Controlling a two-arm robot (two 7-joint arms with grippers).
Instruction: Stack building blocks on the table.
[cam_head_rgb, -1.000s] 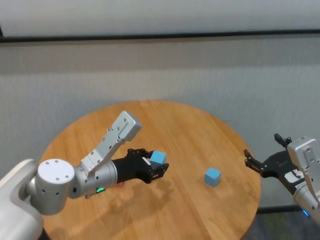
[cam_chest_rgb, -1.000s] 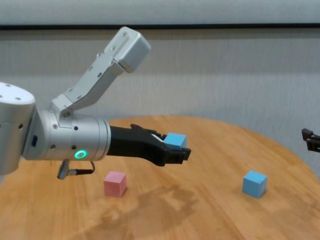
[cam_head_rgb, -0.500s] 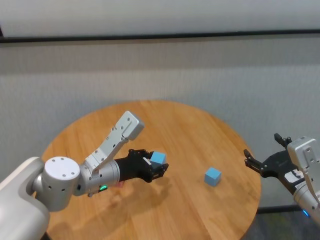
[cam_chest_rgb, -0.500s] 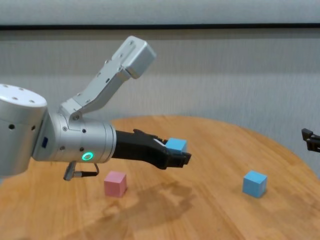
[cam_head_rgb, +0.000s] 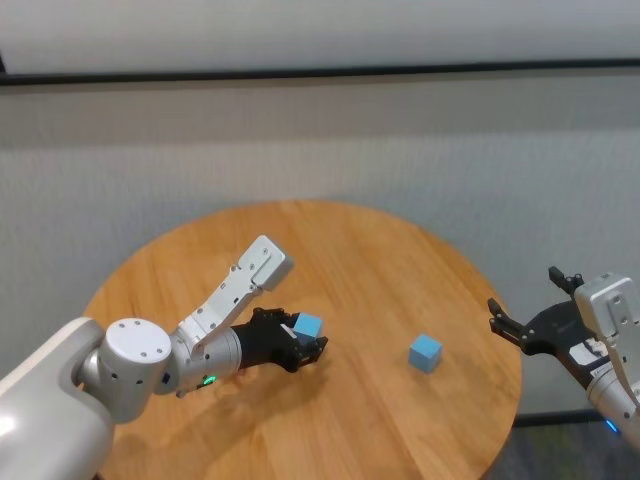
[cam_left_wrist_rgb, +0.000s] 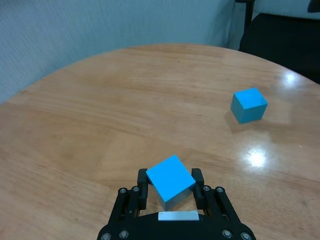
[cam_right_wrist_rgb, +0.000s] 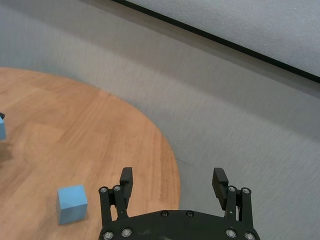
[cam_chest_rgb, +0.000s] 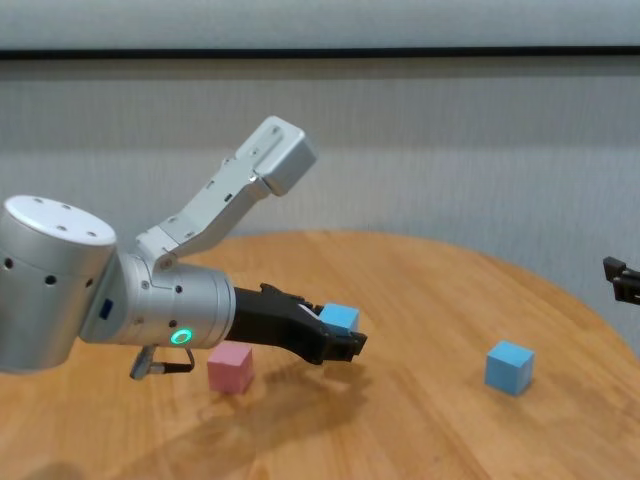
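The left gripper (cam_head_rgb: 305, 345) is clamped on a light blue cube (cam_head_rgb: 308, 325), its two black fingers (cam_left_wrist_rgb: 141, 181) pressed against opposite sides of the block. In the left wrist view the held cube (cam_left_wrist_rgb: 170, 177) sits turned at an angle between the fingers and is lifted clear of the wood. The gripper reaches over the middle of the round wooden tabletop (cam_head_rgb: 350, 250), slightly toward its left side, with the silver forearm slanting in from the near left edge.

The pink cube (cam_chest_rgb: 230, 368) rests on the tabletop just beside the left arm, nearer the robot and to the left of the held block; in the chest view the black wrist passes just over its top. In the head view the arm hides all but a sliver of it.

The second light blue cube (cam_head_rgb: 425, 352) sits alone toward the right edge of the tabletop, well apart from the other two.

The right gripper (cam_right_wrist_rgb: 172, 186) is parked off the right edge of the tabletop with its fingers spread wide and nothing between them, near the second blue cube (cam_right_wrist_rgb: 72, 203) but not touching it.
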